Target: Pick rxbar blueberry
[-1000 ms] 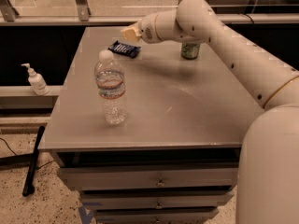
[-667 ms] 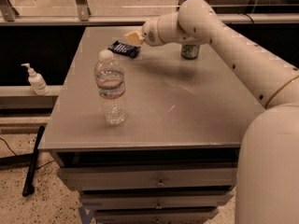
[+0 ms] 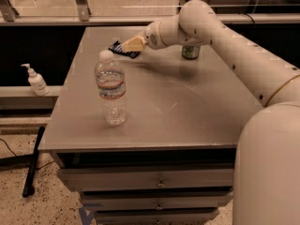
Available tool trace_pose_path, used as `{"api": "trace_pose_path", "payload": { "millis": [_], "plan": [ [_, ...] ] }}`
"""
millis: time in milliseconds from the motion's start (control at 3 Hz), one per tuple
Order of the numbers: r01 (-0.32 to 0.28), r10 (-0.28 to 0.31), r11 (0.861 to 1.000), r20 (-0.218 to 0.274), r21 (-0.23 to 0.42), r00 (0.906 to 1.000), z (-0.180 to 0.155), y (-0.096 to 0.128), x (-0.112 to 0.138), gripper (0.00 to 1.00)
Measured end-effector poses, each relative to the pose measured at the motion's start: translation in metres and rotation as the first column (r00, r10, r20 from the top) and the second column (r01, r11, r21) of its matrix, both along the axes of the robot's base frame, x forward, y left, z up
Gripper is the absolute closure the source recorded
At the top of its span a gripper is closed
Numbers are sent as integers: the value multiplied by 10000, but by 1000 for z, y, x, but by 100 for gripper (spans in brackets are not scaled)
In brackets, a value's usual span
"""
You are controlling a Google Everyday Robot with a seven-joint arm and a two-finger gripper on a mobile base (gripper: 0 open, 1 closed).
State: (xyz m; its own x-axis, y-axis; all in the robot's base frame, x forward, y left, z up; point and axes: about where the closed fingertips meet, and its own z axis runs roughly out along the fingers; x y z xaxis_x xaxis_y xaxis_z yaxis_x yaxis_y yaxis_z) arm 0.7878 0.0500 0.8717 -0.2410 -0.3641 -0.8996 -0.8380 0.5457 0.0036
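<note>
The rxbar blueberry (image 3: 119,48), a small flat bar in a dark navy wrapper, lies on the grey table (image 3: 187,107) at its far left part, just behind the water bottle's cap. My gripper (image 3: 130,45) reaches in from the right and is right over the bar, at or just above its surface, covering its middle. I cannot tell whether it touches or holds the bar.
A clear water bottle (image 3: 111,90) stands upright in front of the bar, left of centre. A green drink can (image 3: 190,52) stands at the far side, partly behind my arm. A soap dispenser (image 3: 35,80) sits on a ledge to the left. Drawers (image 3: 159,182) lie below the table.
My gripper has come down and slightly toward the front, from a little above the bar to right over it. The bar, bottle and can have not moved.
</note>
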Motion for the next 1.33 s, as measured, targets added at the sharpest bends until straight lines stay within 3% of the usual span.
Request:
{"api": "trace_pose_path", "payload": {
  "millis": [333,1000,1333],
  "plan": [
    [-27,27,10000,-117,-23,9999,-5,0,0,0],
    [-43,43,10000,-319,-26,9995,-17,2,2,0],
    [-71,70,10000,-423,-30,9991,-26,5,3,18]
  ]
}}
